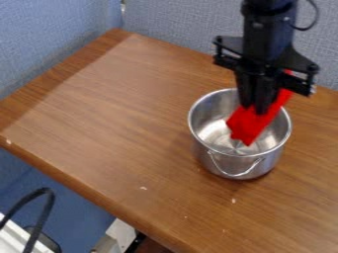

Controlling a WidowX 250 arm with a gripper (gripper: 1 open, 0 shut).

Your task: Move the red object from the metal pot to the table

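Note:
The red object is a bright red block hanging tilted over the metal pot, its lower end still within the pot's rim on the right side. My gripper comes straight down from above and is shut on the block's middle. The shiny steel pot stands on the brown wooden table, towards its right part, with a wire loop handle facing the front. The fingertips themselves are hard to make out against the black arm.
The tabletop stretches left and forward of the pot. Its front edge runs diagonally from the left to the bottom right. Blue wall panels stand behind, and a black cable hangs below the table's edge at lower left.

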